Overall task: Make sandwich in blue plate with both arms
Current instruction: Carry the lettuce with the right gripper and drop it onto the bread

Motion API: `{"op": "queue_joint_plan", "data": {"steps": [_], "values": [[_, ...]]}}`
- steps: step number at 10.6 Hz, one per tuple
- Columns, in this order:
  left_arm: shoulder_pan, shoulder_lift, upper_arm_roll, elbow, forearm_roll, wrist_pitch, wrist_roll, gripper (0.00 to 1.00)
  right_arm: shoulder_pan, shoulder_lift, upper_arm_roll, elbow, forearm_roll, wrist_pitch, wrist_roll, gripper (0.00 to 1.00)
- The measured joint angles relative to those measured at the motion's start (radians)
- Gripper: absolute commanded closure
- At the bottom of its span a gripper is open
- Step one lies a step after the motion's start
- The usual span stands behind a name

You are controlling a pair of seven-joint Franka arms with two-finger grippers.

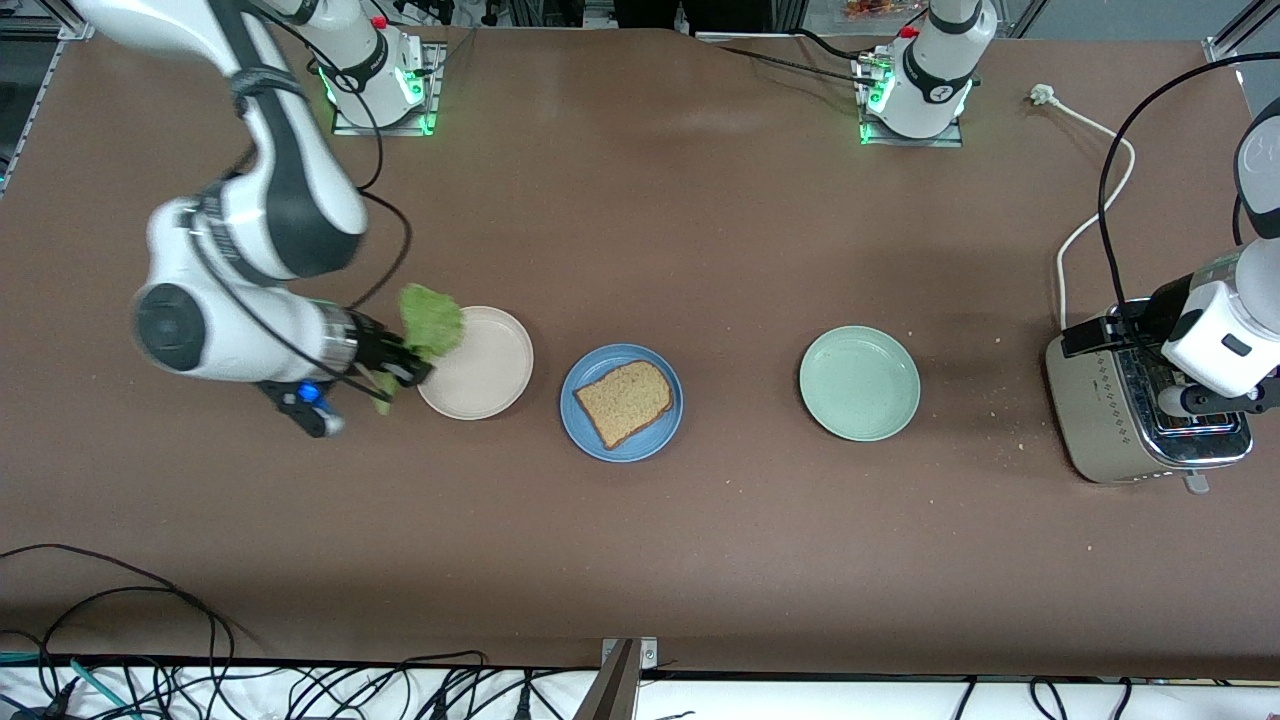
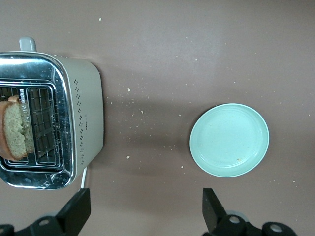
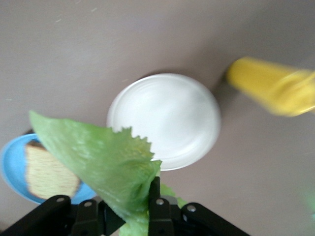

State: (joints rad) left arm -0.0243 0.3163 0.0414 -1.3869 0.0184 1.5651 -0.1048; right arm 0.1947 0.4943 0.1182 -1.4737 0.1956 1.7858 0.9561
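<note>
One slice of bread [image 1: 624,402] lies flat in the blue plate [image 1: 590,430] at the centre of the surface, so the sandwich has only its base. On the front view's clock face, the right gripper [image 1: 400,362] sits at nine o'clock from that plate, over the edge of the beige plate [image 1: 495,375], jaws clamped on a ruffled lettuce leaf [image 1: 432,318] lifted off the surface. The leaf is not yet on the bread. At three o'clock lie the empty pale green plate [image 1: 859,382] and, farther out, the toaster [image 1: 1105,420], with a second slice [image 2: 15,130] standing in its slot. The left gripper [image 2: 146,211] hovers by the toaster, jaws wide and empty. Lettuce and top slice remain.
</note>
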Motion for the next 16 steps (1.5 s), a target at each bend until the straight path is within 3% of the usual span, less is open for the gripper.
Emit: {"op": "queue_joint_plan", "data": {"steps": [4,5,6,7,9,16], "values": [[0.0,0.001,0.0,-0.001,0.0,0.0,0.004,0.0,0.21,0.173,0.004,-0.003,0.037,0.488,0.409,0.88],[0.0,0.001,0.0,-0.001,0.0,0.0,0.004,0.0,0.245,0.221,0.003,-0.002,0.037,0.595,0.463,0.81],[0.0,0.001,0.0,-0.001,0.0,0.0,0.005,0.0,0.269,0.26,0.003,-0.001,0.038,0.667,0.487,0.55],[0.0,0.001,0.0,-0.001,0.0,0.0,0.005,0.0,0.284,0.29,0.003,0.0,0.038,0.713,0.496,0.16],[0.0,0.001,0.0,-0.001,0.0,0.0,0.006,0.0,0.302,0.312,0.003,0.003,0.038,0.734,0.499,0.0],[0.0,0.002,0.0,-0.001,0.0,0.0,0.016,0.0,0.309,0.256,-0.029,0.031,0.001,0.731,0.537,0.0]]}}
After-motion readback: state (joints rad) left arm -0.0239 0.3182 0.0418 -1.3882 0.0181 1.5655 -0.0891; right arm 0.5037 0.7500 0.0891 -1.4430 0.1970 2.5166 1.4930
